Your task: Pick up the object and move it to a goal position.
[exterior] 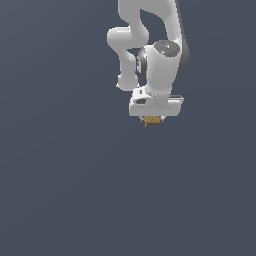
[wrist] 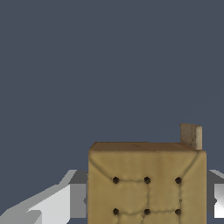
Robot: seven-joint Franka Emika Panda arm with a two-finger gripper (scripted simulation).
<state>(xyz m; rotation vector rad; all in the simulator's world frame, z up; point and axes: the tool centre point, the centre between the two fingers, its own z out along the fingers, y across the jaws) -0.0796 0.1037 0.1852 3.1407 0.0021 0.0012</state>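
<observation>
A: What was the claw's (exterior: 152,120) condition?
B: Closed on the cube (exterior: 152,120), fingers (wrist: 65,203) touching both sides.
A: Cube location?
B: Directly beneath the wrist, against a plain grey-blue background (exterior: 60,190).

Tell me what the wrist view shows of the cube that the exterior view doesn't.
Only the wrist view shows the cube close up: a tan face with rows of dark dots and faint seam lines, plus a small tab at one upper corner. Only the exterior view shows the white arm above and the cube as a small tan block under the end effector. Both show the cube between the fingers against a plain grey-blue background.
</observation>
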